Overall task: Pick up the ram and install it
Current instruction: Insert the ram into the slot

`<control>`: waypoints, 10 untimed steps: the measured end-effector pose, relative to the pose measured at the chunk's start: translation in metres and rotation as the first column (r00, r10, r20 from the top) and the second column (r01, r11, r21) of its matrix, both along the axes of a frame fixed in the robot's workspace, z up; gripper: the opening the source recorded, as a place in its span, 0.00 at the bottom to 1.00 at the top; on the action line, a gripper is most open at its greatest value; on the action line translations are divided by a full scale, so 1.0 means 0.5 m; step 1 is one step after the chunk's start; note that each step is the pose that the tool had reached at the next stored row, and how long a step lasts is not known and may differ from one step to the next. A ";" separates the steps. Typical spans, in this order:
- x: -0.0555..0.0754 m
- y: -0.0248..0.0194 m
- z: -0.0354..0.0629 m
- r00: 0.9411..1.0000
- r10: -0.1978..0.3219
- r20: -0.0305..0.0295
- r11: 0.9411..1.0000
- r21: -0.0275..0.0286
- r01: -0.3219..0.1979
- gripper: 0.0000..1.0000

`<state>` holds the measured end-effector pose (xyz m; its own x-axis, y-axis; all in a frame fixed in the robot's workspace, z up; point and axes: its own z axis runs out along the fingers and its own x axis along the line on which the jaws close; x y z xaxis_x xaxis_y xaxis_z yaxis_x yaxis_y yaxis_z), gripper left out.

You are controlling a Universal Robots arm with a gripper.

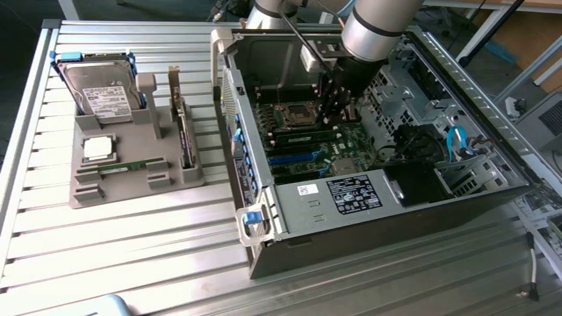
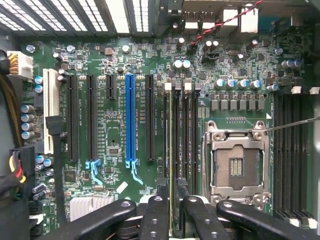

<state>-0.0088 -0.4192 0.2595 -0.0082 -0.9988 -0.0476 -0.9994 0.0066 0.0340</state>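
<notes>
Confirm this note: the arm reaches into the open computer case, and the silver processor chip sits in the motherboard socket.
Wrong about the chip. The arm does reach into the open computer case, but the motherboard socket stands empty in the wrist view. The silver processor chip lies on the gray holder outside the case, as the exterior view shows.

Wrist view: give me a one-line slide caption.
Gripper over the ram standing in a motherboard slot, beside the empty processor socket.

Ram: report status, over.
Gripper inside the case, over the ram. Ram edge-on along the memory slots beside the processor socket; seating unclear. Nothing in the way.
</notes>
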 end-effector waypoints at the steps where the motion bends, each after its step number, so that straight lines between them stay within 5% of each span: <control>1: 0.000 0.0000 0.003 1.000 0.000 0.000 1.000 -0.001 0.000 0.19; 10: 0.000 0.0002 0.037 1.000 0.000 0.000 1.000 -0.005 0.000 0.19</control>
<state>-0.0088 -0.4191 0.2782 -0.0081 -0.9990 -0.0430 -0.9994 0.0067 0.0339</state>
